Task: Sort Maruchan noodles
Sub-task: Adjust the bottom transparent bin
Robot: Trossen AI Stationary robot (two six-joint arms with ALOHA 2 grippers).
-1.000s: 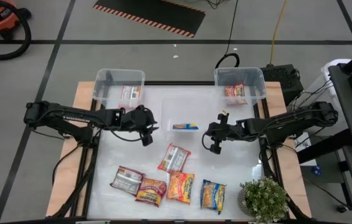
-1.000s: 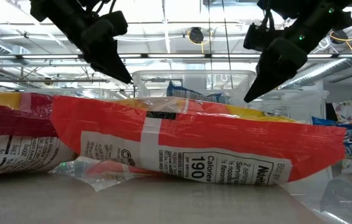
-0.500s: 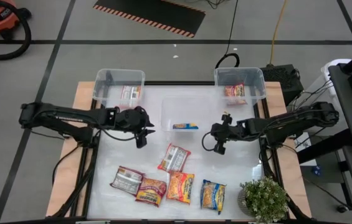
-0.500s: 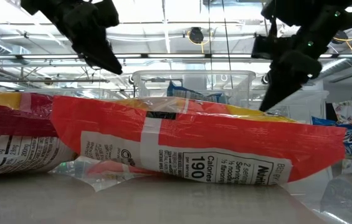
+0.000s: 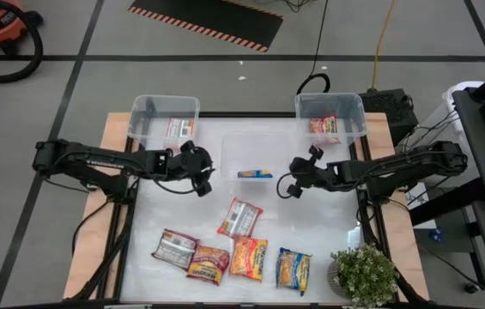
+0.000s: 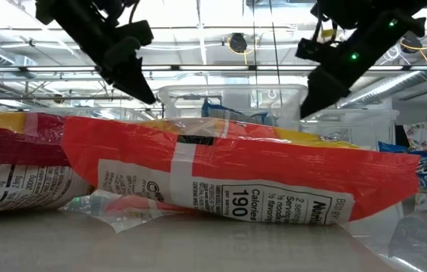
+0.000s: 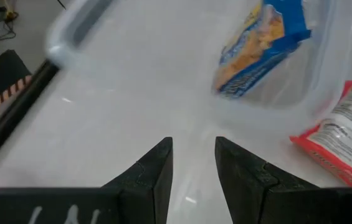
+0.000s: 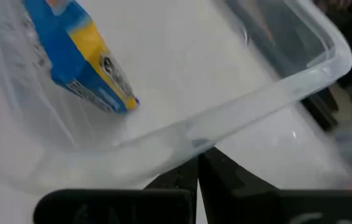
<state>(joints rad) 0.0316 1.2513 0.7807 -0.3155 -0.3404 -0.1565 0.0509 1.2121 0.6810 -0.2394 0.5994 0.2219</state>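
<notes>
Currently both arms sit on either side of the middle clear bin [image 5: 255,160], having shifted over the last second. The left hand [image 5: 205,176] drew back toward the left half a second ago and has since returned close to the bin's left wall; the right hand [image 5: 296,178] has crept from the open desk [image 5: 336,225] up to the bin's right wall. The left hand is partly open and carries nothing — the left wrist view shows bare surface between its fingers [image 7: 157,171]. The right hand is fully closed and likewise carries nothing.

Packet positions are unchanged:
- one blue-yellow packet [image 5: 255,174] lies in the middle bin;
- one packet [image 5: 179,130] lies in the far-left bin [image 5: 146,106], one [image 5: 324,127] in the far-right bin [image 5: 342,101];
- five packets remain loose on the near desk, the red-white one [image 5: 239,217] nearest the arms.

Assessment: a placement into the middle bin appears complete — the next cycle should target the loose group, so sorting is perhaps one-third done.
</notes>
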